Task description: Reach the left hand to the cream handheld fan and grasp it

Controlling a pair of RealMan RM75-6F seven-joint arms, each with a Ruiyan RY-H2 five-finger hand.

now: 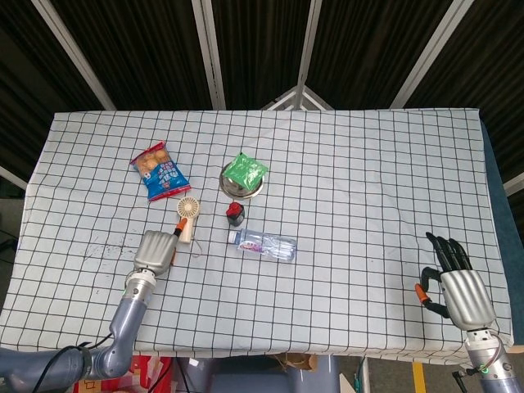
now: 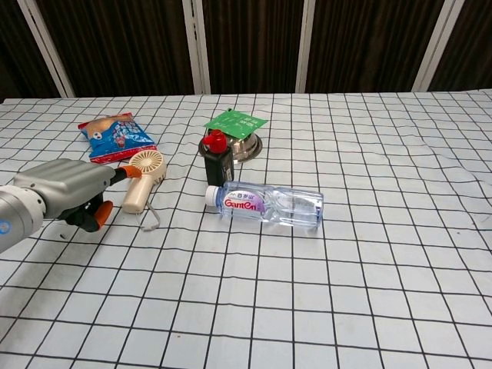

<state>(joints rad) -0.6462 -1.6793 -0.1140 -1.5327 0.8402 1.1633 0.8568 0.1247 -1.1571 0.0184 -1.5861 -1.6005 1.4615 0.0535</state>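
Cream handheld fan (image 2: 143, 179) lies flat left of the table's middle, handle toward the front edge. Left hand (image 2: 68, 190) sits just beside it on its left, orange fingertips (image 2: 132, 172) at the fan's handle; contact unclear, nothing held, and I can't tell how far the fingers are spread. Past the fan: black bottle (image 2: 216, 159), clear water bottle (image 2: 267, 204), snack bag (image 2: 117, 134), steel bowl (image 1: 242, 185). Right hand (image 1: 458, 286) rests near the front right corner of the table (image 1: 368, 180), fingers spread, empty.
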